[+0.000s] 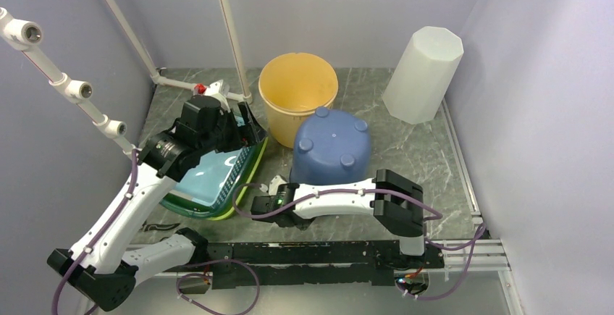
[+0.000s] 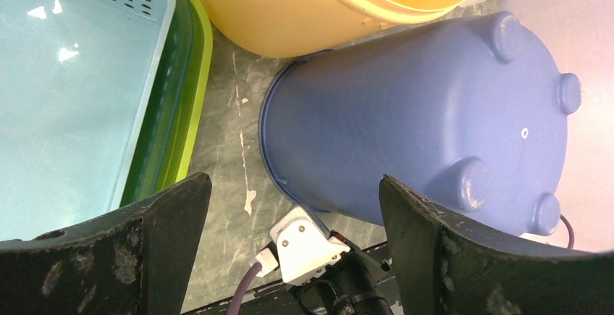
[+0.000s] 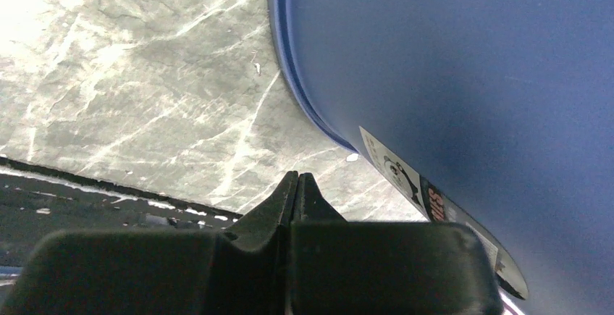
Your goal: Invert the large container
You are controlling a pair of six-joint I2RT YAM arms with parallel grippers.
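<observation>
Blue container (image 3: 470, 76) runs off the right wrist frame; its label (image 3: 397, 169) print illegible

This is a robotics lab test cell: plain lavender walls (image 1: 536, 76) box in a marble-patterned tabletop (image 1: 413, 148), with a white pipe frame (image 1: 230, 32) and a black mounting rail (image 1: 326, 253) at its near edge.

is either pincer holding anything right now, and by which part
Nothing is held. The left pincer hangs open and empty; the right pincer is shut on nothing, beside the rim of the blue container.
</observation>
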